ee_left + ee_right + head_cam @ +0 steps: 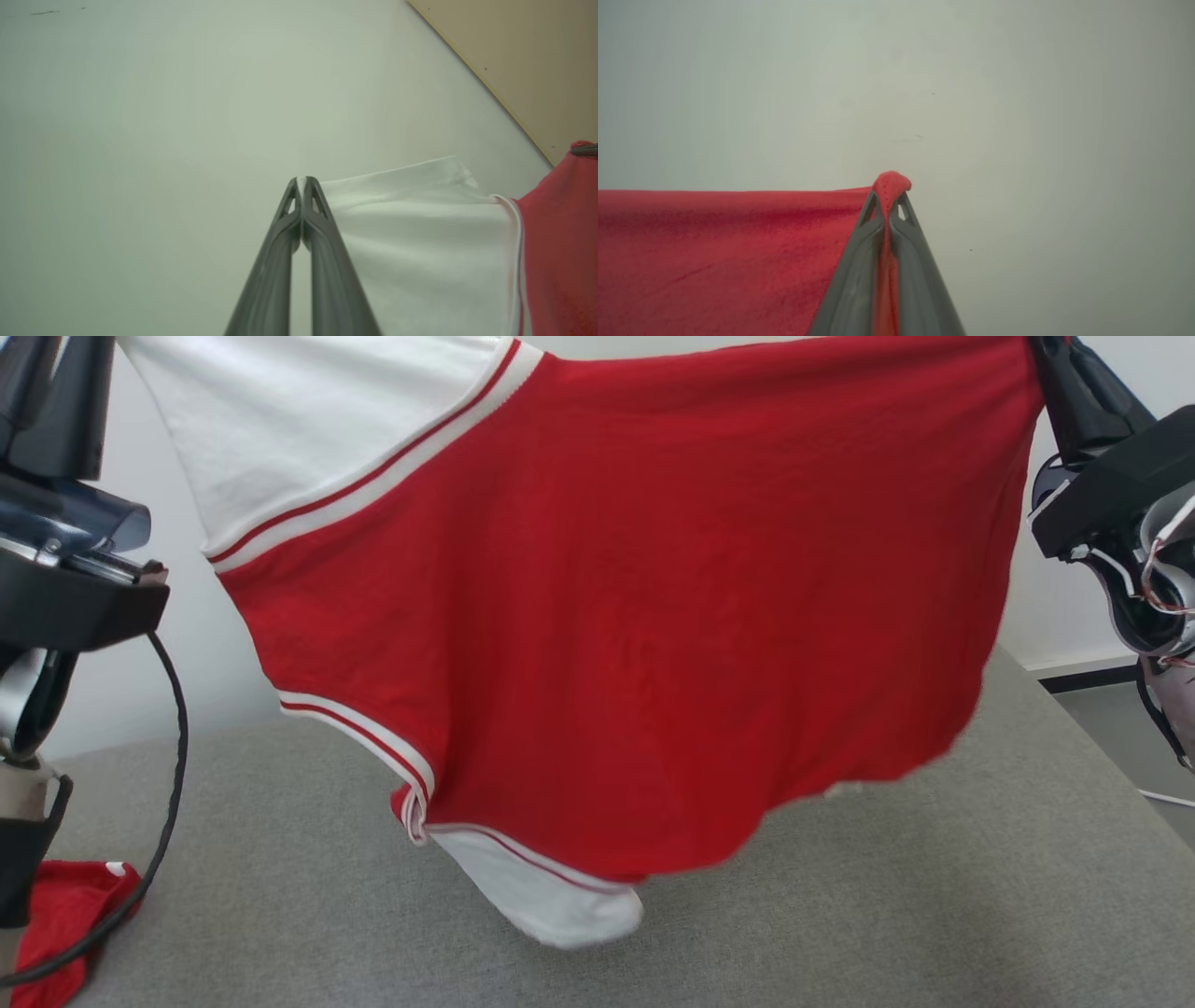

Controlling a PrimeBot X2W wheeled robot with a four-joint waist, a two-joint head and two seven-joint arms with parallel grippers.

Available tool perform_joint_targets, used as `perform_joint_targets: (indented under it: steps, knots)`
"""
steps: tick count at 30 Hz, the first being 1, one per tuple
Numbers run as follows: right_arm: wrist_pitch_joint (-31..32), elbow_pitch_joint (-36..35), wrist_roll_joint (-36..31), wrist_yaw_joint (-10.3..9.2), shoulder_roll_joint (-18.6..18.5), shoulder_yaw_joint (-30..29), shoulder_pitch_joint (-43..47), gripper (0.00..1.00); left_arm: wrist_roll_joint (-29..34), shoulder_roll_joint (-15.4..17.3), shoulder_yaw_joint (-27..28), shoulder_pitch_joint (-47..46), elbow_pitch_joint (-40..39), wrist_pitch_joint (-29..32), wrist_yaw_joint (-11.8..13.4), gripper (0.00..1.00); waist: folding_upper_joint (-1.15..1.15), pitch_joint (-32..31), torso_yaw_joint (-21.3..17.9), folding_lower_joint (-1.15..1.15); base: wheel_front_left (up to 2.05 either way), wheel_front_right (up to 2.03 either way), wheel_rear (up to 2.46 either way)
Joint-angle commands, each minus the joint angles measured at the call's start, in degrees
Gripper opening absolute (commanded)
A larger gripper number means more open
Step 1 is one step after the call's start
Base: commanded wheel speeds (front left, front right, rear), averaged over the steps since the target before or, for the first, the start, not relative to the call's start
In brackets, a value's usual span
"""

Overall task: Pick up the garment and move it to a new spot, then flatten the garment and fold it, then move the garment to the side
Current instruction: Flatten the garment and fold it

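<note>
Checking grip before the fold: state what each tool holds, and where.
Both hold the garment, hanging spread between them: the left tool pinches its white section's upper edge, the right tool a red upper corner.

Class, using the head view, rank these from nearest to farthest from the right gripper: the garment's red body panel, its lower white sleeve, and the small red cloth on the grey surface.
1. Red body panel: pinched in the right gripper, upper right.
2. Lower white sleeve: hanging, lower centre.
3. Small red cloth: lower left corner.
</note>
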Motion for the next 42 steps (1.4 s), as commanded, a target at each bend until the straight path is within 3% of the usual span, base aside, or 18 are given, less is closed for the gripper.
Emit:
perform_joint_targets:
  steps: [1, 6, 11, 19, 24, 28, 31, 35, 38, 42]
  knots:
    - [0.7, -1.0, 0.6, -0.04, -0.7, -0.3, 1.3, 0.0, -1.1, 0.2, 0.1, -1.0, 0.5, 0.4, 0.0, 0.0, 0.01, -0.3, -0.3, 0.01, 0.0, 0.0, 0.0]
    - [3.7, -3.7, 1.9, -0.04, -1.6, -1.6, 2.5, 0.0, -5.0, -1.0, 0.0, -3.3, 2.9, 2.0, -0.4, 0.0, 0.01, 0.7, -0.2, 0.01, 0.0, 0.0, 0.0]
    - [7.2, -3.4, 2.2, -0.04, -0.2, -2.5, 2.7, 0.0, -7.7, -1.7, -2.2, -6.7, 7.7, 4.3, -1.0, 0.0, 0.01, 3.1, 0.2, 0.01, 0.0, 0.0, 0.0]
    - [12.0, 4.9, -1.6, -0.04, 5.7, -1.9, -5.5, 0.0, -6.0, -0.1, -14.0, -20.5, 21.1, 3.0, -1.4, 0.0, 0.01, 13.2, 1.4, 0.01, 0.0, 0.0, 0.0]
    - [9.6, 13.4, -6.7, -0.04, 10.3, -2.8, -15.1, 0.0, -2.3, -0.3, -19.5, -33.5, 32.0, -2.1, -1.5, 0.0, 0.01, 22.4, 2.1, 0.01, 0.0, 0.0, 0.0]
    - [-1.2, 22.2, -14.1, -0.04, 14.9, -5.4, -27.0, 0.0, 4.4, -1.1, -21.0, -47.3, 39.6, -5.8, 0.4, 0.0, 0.01, 30.4, 0.9, 0.01, 0.0, 0.0, 0.0]
    - [-8.3, 27.6, -18.6, -0.04, 17.3, -8.7, -35.5, 0.0, 7.8, -1.5, -20.3, -55.5, 33.8, -6.0, 2.0, 0.0, 0.01, 37.4, 0.4, 0.01, 0.0, 0.0, 0.0]
    - [-10.8, 31.2, -24.3, -0.04, 17.8, -12.2, -42.0, 0.0, 7.4, -1.4, -16.8, -57.8, 24.3, -6.0, 2.7, 0.0, 0.01, 45.7, 1.5, 0.01, 0.0, 0.0, 0.0]
    - [-10.9, 27.1, -28.4, -0.04, 15.8, -17.5, -43.2, 0.0, 5.4, -2.1, -13.3, -55.3, 18.2, -6.0, 2.0, 0.0, 0.01, 50.4, 3.4, 0.01, 0.0, 0.0, 0.0]
    - [-10.8, 22.6, -33.5, -0.04, 15.8, -24.4, -36.3, 0.0, 4.4, -3.1, -11.3, -48.9, 13.3, -6.0, 0.3, 0.0, 0.01, 53.1, 5.5, 0.01, 0.0, 0.0, 0.0]
